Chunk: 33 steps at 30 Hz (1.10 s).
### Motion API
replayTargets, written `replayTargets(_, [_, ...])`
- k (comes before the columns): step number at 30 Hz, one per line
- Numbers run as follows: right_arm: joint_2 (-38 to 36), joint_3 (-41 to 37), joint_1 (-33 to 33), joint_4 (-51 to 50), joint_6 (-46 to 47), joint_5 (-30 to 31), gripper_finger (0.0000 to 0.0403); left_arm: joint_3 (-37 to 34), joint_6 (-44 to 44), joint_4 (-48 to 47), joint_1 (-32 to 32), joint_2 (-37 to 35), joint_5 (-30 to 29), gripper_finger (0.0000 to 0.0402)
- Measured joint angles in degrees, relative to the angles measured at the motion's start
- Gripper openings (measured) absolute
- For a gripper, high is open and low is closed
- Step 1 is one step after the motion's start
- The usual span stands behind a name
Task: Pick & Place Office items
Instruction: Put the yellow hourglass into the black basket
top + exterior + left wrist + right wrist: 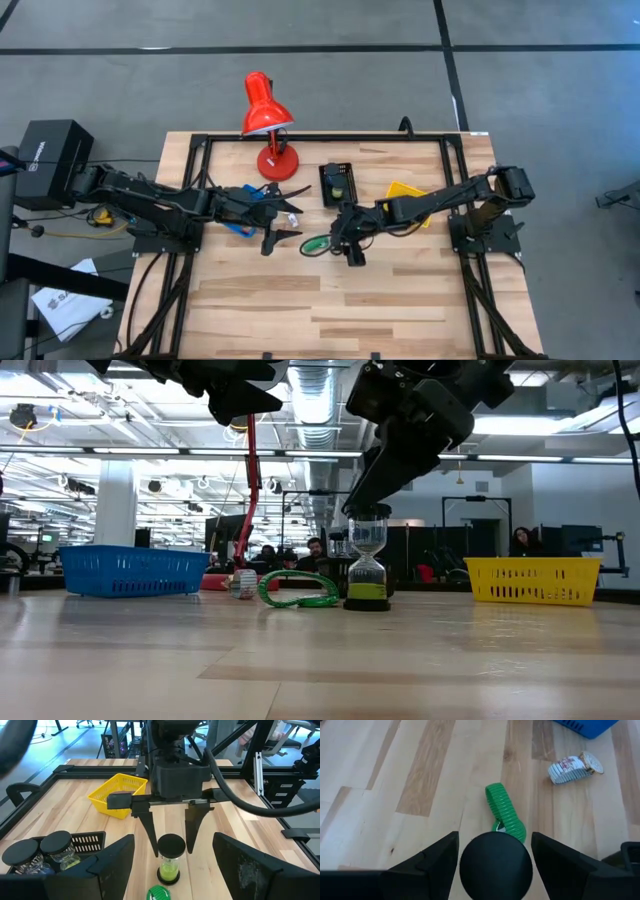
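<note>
Right hand [172,827] hangs directly over an hourglass [367,565] that stands upright near the middle of the worktop [330,300]. Fingers part open, one on each side of the black top cap; in the left wrist view the tips reach down to about cap level right against its edges. Cap held between them.

Hourglass long axis is vertical, green sand in the lower bulb, base flat on the wood. The right wrist view looks straight down on the round cap, centred between the two fingers. So the grip is across the cap.

Left hand [283,232] waits just beside the blue bin [133,571], fingers apart, empty, aimed across at the hourglass. It is the farther of the two.

Clutter close in: a coiled green cord [504,811] lies flat on the worktop, touching or nearly touching the hourglass base on the side toward the left arm. A small white roll-like item [572,768] lies farther off, near the blue bin.

Open room: bare wood on the near side of the worktop. Yellow bin [533,581] sits well apart on the right arm's side, black bin [338,183] behind, near the red lamp [268,120].

Judgement: a tall narrow thing, likely to tip if one finger touches first.
</note>
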Motion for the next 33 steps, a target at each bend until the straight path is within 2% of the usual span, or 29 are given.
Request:
replayTargets(17, [4.0, 0.1, 0.2, -0.1, 0.1, 0.2, 0.024, 0.0, 0.0, 0.6, 0.0, 0.0, 0.0, 0.0264])
replayTargets(33, [3.5, 0.0, 0.2, 0.3, -2.4, 0.2, 0.024, 0.0, 0.0, 0.9, 0.0, 0.0, 0.0, 0.0264])
